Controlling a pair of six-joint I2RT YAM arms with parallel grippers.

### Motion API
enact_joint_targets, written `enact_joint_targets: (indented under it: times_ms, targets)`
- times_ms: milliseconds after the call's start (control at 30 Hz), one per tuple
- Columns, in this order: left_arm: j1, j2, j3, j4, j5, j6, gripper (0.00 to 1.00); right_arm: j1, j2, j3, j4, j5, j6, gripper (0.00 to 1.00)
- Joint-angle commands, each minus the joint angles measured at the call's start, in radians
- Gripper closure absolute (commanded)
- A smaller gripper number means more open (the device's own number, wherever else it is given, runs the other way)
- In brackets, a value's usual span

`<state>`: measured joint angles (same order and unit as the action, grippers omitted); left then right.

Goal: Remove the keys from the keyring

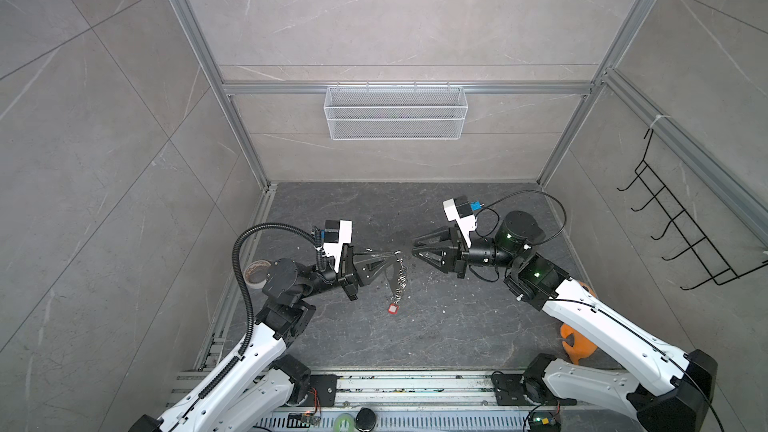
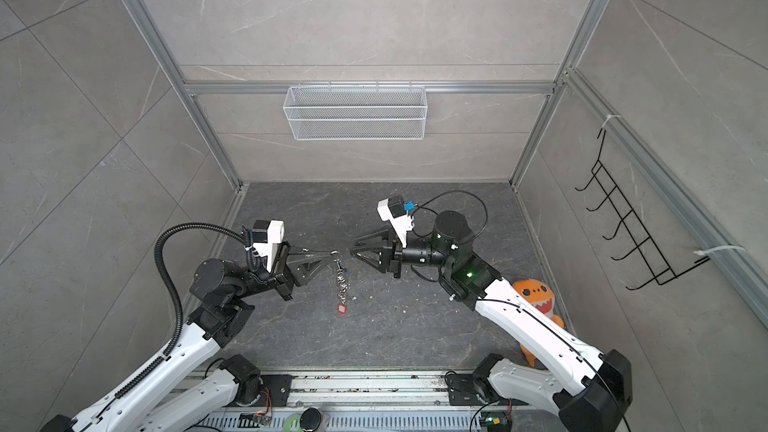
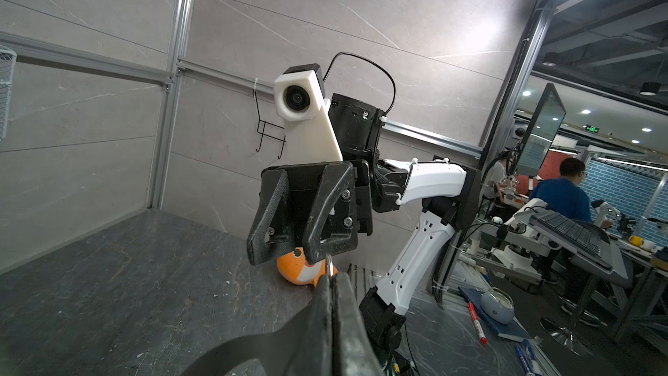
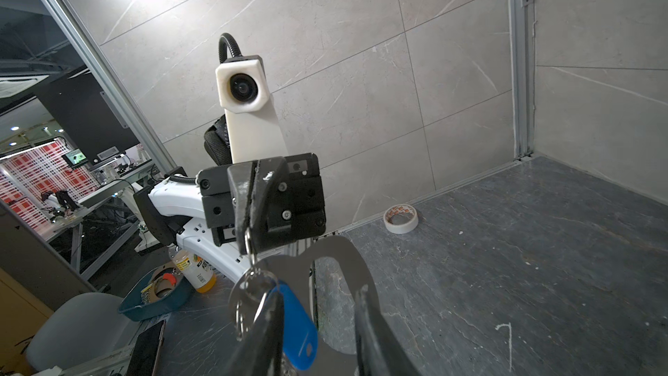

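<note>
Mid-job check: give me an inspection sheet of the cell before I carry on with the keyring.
Surface: dark stone-look tabletop, scuffed, with small white specks.
Job's things: keyring hangs from the left gripper; red key lowest; blue key and grey tag hang beside the chain; silver key not made out.
Clutter: tape roll at the left edge; orange plush toy behind the right arm.
Grippers: left gripper shut on the keyring's top ring; right gripper open, just short of the keyring.
Cables: black hose and thin cable loop clear of the keyring.
Surroundings: wire basket on the back rail; hook rack on the right wall; person outside.
</note>
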<state>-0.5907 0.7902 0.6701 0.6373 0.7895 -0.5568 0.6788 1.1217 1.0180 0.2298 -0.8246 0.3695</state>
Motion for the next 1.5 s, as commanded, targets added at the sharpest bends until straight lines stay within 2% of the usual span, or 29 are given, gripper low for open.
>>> enact_joint_targets:
  times_ms: [0,333,533,833,1000,1467]
  targets:
    - [-0.005,-0.002,0.008,0.081,0.013,0.018,1.0,0.005,-0.015,0.005,0.035,-0.045,0.003,0.63]
    - [-0.008,-0.007,0.006,0.066,-0.008,0.027,1.0,0.028,0.02,0.045,-0.068,-0.141,-0.04,0.58]
    - [-0.007,-0.01,0.004,0.058,-0.018,0.028,1.0,0.056,0.004,0.057,-0.161,-0.06,-0.124,0.58]
    - [-0.008,0.006,0.008,0.058,-0.005,0.022,1.0,0.059,0.018,0.095,-0.071,-0.022,-0.075,0.57]
    - [-0.008,0.005,0.007,0.061,-0.005,0.019,1.0,0.061,0.051,0.102,-0.003,-0.053,-0.021,0.58]
    - [-0.009,0.006,0.003,0.058,-0.01,0.023,1.0,0.074,0.07,0.105,0.012,-0.057,-0.007,0.69]
